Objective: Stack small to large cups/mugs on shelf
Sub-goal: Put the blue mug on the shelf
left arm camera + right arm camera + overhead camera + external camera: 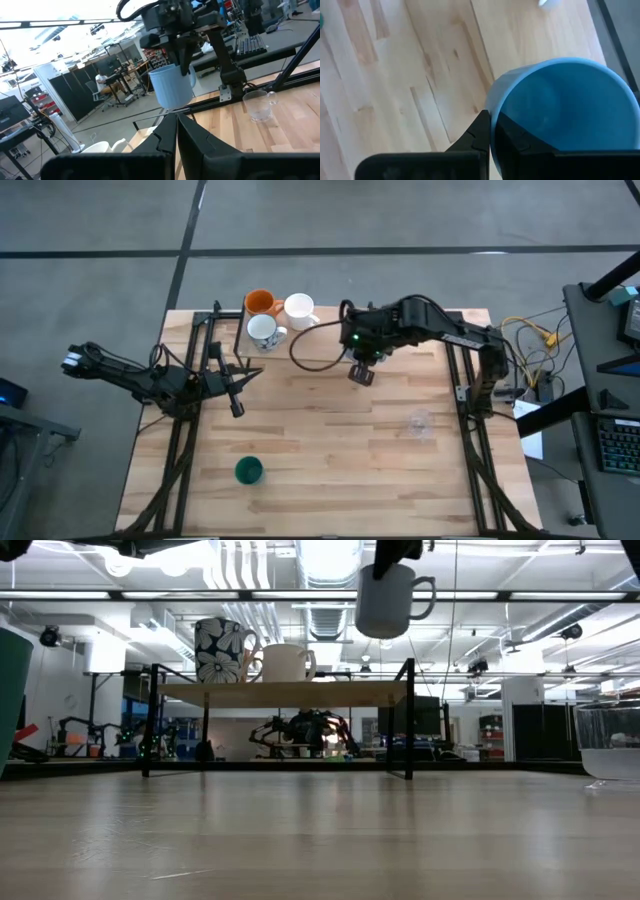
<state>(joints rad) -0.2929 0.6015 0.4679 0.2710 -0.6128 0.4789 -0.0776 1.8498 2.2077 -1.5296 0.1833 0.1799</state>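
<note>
the right gripper [184, 55] has its jaws clamped on the rim of the light blue mug [171, 86], carrying it in the air over the bench [330, 440], just beside the shelf [283, 692]. 3 mugs already sit on the shelf: orange mug [260, 302], plain white mug [298, 308], white mug with dark markings [262, 330]. the dark green cup [248, 471] and clear glass [421, 423] wait on the bench, so roughly half is left. the left gripper [237, 408] idles at the left side, jaws together.
</note>
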